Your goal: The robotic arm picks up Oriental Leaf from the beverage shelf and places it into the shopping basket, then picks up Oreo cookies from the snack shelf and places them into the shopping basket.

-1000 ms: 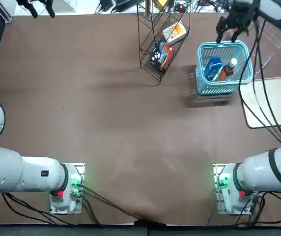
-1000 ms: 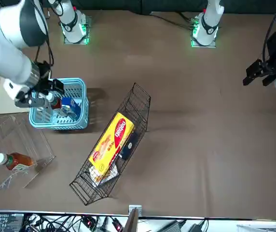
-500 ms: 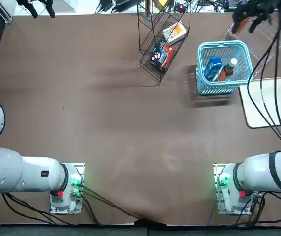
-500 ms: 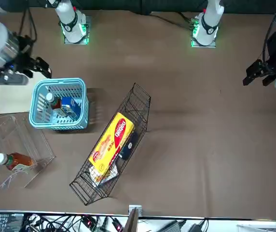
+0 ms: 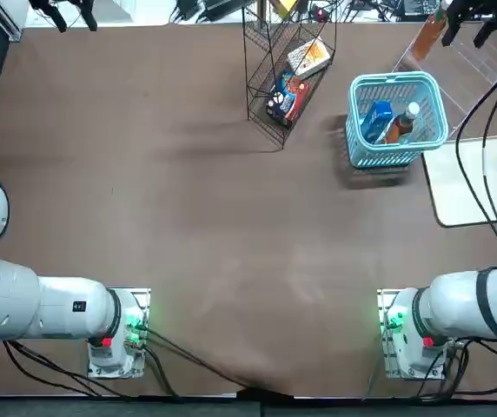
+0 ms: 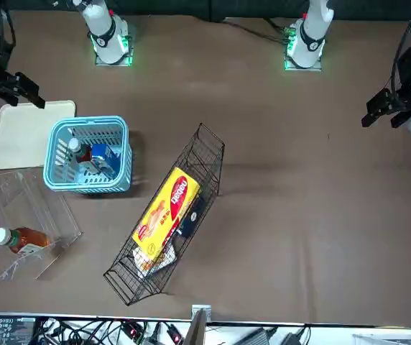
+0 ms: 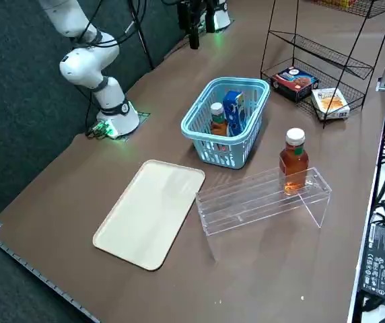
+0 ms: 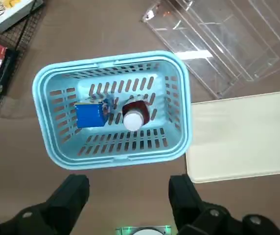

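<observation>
The turquoise shopping basket (image 5: 354, 130) (image 6: 123, 154) (image 7: 194, 133) (image 8: 110, 60) holds the blue Oreo cookies box (image 5: 377, 120) (image 8: 90, 115) (image 7: 234, 108) and an Oriental Leaf bottle (image 5: 402, 124) (image 8: 132, 119) (image 7: 217, 122) with its white cap up. A second amber bottle (image 6: 20, 238) (image 7: 293, 161) stands on the clear acrylic beverage shelf (image 7: 260, 198) (image 8: 218, 44). My right gripper (image 8: 128, 196) (image 5: 473, 16) (image 6: 15, 85) hangs high above the basket, open, with nothing between its fingers. The black wire snack shelf (image 5: 288, 69) (image 6: 166, 226) stands left of the basket in the top view.
A cream tray (image 5: 479, 178) (image 7: 152, 212) (image 8: 243, 137) lies flat beside the basket. The wire rack carries an orange-yellow box (image 6: 168, 205) and a red-and-dark packet (image 5: 290, 91). Black cables trail from my right arm over the tray side.
My open right gripper has lifted from just over the basket's rim to well above it. The bottle and blue box in the basket stayed put.
</observation>
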Motion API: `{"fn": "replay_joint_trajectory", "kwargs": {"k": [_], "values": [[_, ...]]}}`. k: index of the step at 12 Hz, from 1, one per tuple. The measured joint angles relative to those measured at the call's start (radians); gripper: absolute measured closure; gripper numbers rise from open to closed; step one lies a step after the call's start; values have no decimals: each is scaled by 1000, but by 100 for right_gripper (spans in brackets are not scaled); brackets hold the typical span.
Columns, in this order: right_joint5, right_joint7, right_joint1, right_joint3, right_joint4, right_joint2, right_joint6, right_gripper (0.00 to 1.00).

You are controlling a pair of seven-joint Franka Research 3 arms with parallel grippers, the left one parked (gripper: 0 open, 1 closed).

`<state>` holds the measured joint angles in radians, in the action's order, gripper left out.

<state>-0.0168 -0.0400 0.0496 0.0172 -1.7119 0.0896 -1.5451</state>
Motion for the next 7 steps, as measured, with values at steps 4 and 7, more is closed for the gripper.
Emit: {"fn": "replay_joint_trajectory", "kwargs": {"k": [4, 7], "values": [[2, 4, 6, -15, 0, -4, -2, 0], [2, 4, 4, -14, 0, -5, -2, 0]]}}
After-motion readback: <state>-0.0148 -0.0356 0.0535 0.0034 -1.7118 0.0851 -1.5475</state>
